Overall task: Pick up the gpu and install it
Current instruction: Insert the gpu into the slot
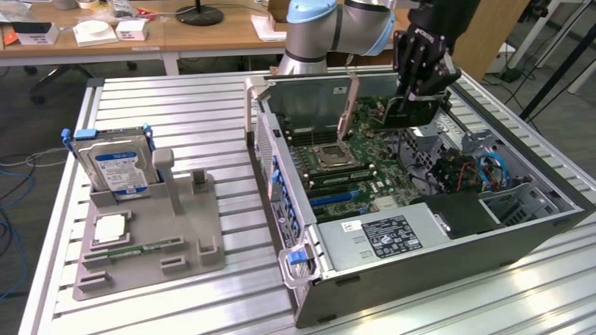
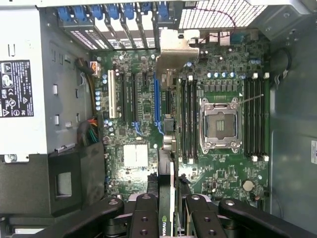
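**Figure: card held over the open case.** The jaws are closed on the gpu (image 1: 410, 112), which hangs edge-down between them inside the open computer case (image 1: 419, 272). The case lies on its side on the slatted surface (image 1: 186, 105).

In my wrist view the gpu (image 2: 172, 163) appears edge-on. A black finger (image 2: 143, 218) presses on each face, and its silver bracket (image 2: 173, 49) points toward the rear slot openings. The card runs parallel to the long blue slot (image 2: 157, 106) on the motherboard (image 1: 349, 185), just beside it. It lies between that slot and the memory slots next to the CPU socket (image 2: 220, 124).

I cannot tell whether its lower edge touches the board.

At the exterior view's left, well apart from the case, a hard drive (image 1: 116, 164) stands in a grey holder (image 1: 186, 230).
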`<state>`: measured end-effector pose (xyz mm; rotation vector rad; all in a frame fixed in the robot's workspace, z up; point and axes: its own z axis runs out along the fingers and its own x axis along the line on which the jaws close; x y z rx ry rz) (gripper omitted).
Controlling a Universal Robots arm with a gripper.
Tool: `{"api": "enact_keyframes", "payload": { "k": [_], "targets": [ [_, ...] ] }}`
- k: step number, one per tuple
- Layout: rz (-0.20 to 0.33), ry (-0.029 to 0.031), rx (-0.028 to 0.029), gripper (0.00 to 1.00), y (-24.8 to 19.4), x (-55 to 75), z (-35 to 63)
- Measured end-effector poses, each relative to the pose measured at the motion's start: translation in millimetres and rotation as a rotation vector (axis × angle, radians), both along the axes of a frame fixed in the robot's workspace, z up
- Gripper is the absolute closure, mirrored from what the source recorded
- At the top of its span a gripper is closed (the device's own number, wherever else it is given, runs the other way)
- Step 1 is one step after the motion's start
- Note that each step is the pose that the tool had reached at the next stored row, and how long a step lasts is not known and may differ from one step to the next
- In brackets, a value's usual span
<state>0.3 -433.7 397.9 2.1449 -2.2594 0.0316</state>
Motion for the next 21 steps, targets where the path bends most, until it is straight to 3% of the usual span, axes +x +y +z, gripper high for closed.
{"api": "enact_keyframes", "payload": {
  "k": [2, 3, 16, 19, 21],
  "targets": [
    [0.000, -0.0082, 0.0000, 0.74, 0.0, 0.0, -1.3],
    [0.000, -0.0094, 0.0000, 0.74, 0.0, 0.1, -2.1],
    [0.000, -0.0086, -0.0001, 0.74, -0.8, -2.0, -15.8],
    [0.000, -0.0051, -0.0009, 0.74, -2.1, -7.0, -30.3],
    [0.000, -0.0051, -0.0012, 0.74, -2.2, -8.4, -33.0]
  ]
}}
